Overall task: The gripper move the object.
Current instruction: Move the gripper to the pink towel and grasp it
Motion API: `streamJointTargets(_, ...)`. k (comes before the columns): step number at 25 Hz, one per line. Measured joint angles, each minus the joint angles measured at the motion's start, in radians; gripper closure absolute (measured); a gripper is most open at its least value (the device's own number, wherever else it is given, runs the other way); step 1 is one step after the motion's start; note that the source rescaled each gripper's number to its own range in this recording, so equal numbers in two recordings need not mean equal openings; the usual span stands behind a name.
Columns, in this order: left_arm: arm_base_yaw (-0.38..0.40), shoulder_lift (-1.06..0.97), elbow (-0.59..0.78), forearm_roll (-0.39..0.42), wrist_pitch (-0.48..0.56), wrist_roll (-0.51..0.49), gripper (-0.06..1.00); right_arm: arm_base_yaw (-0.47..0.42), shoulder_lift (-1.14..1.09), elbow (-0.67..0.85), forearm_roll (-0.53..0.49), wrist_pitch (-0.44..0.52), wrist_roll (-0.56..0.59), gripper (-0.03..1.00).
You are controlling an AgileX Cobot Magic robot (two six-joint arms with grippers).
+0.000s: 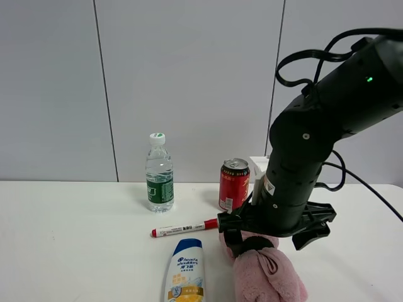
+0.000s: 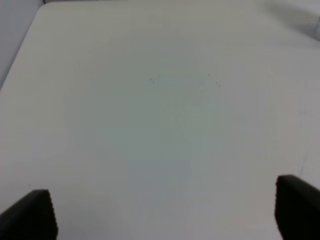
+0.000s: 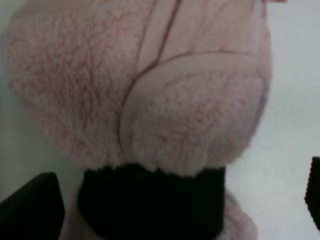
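The pink fluffy bundle lies on the white table at the front right, with a black band round its middle. My right gripper hangs low over the bundle's far end. In the right wrist view the bundle fills the picture and the right gripper is open, one finger on each side at the level of the band, with a gap showing on one side. My left gripper is open and empty above bare table and is out of the exterior high view.
A white-and-blue shampoo bottle lies just left of the bundle. A red-capped marker lies behind it. A water bottle and a red can stand at the back.
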Motion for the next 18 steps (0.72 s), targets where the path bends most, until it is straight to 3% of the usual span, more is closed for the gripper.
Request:
streamJointTargets(6,0.0,0.0,0.0,0.0,0.0,0.0,-0.06,0.0,0.051,0.0,0.0,-0.061,0.0,-0.01)
streamJointTargets(8,0.0,0.0,0.0,0.0,0.0,0.0,-0.06,0.0,0.051,0.0,-0.006,-0.065,0.0,0.11)
streamJointTargets(13,0.0,0.0,0.0,0.0,0.0,0.0,-0.06,0.0,0.051,0.0,-0.016,-0.064,-0.001,0.61)
streamJointTargets(15,0.0,0.0,0.0,0.0,0.0,0.0,-0.06,0.0,0.051,0.0,-0.017,-0.063,-0.015,0.68)
streamJointTargets(18,0.0,0.0,0.0,0.0,0.0,0.0,-0.06,0.0,0.051,0.0,-0.017,-0.062,-0.046,0.71)
